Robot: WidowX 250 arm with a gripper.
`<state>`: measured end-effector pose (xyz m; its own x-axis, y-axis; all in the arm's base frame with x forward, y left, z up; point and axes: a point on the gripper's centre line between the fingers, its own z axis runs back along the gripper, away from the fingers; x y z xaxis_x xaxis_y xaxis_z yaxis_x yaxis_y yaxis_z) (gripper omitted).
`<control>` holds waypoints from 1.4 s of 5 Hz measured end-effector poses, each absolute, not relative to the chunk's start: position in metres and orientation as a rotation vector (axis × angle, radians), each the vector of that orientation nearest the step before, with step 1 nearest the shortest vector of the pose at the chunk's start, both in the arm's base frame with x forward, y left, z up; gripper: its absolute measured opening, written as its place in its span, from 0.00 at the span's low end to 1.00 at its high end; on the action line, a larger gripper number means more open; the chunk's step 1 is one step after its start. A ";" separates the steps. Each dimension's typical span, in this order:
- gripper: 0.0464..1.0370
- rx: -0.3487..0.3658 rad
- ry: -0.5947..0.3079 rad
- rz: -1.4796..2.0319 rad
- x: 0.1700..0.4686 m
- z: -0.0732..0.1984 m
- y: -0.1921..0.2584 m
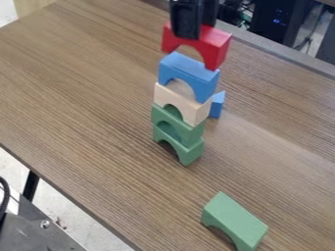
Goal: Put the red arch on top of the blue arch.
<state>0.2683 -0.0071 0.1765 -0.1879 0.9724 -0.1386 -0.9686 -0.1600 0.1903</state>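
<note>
From where I stand, the camera view takes in a brown wood-grain table (85, 98) running at a slant, with dark equipment (275, 19) showing small blue lights past its far edge and some cables (306, 41) next to it. At the lower left there's pale floor (62, 201), a black table leg (30, 186), and a dark metal plate (33, 238) with a bolt (45, 224) in it. On the table stands a little tower of arches: a lower green arch (190, 154) at the bottom, an upper green arch (190, 133) on that, then a pale wooden arch (196, 112), and the blue arch (203, 83) as the top of the stack. Just beside the tower, on its right, sits a small blue block (217, 105). The black gripper (200, 29) hangs down at the top of the view and has the red arch (218, 48) pinched in its grasp, one finger against the near face. So the red arch is right at the fingertips, hanging below the body of the gripper, upright with its opening downward, and over the blue arch; I can't tell whether the two touch. Well apart from all this, toward the lower right, rests a loose green arch (237, 215), its cut-out toward the lower left.
</note>
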 end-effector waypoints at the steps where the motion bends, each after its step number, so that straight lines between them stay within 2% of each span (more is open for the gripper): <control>1: 0.49 0.018 0.270 1.744 0.268 0.176 -0.006; 5: 0.49 -0.005 0.264 1.742 0.271 0.173 -0.007; 7: 0.49 0.011 0.270 1.743 0.272 0.163 -0.006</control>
<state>0.2721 -0.0057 0.1634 -0.1915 0.9711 -0.1427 -0.9687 -0.1637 0.1866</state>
